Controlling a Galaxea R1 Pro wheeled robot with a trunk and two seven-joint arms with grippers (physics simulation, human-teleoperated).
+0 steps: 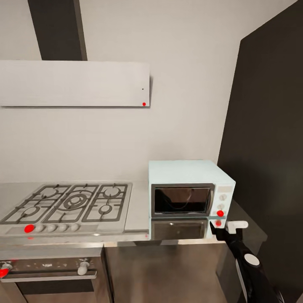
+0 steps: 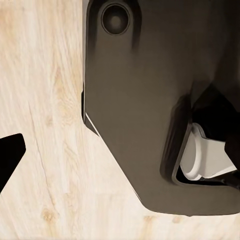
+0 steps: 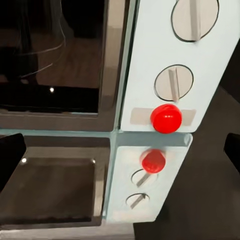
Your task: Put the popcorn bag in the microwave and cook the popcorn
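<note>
The mint-blue microwave stands on the grey countertop right of the hob, its dark glass door shut. My right gripper is open just in front of its lower right corner, level with the red button. Seen from the right wrist, the red button sits below two knobs, mirrored in the countertop, and the right gripper has its fingertips far apart. My left gripper hangs open over the wood floor, beside my dark base. The popcorn bag is out of view.
A gas hob with a red knob fills the counter's left. The flat white hood hangs above it. A built-in steel oven sits below. A tall dark cabinet closes off the right, close behind my right arm.
</note>
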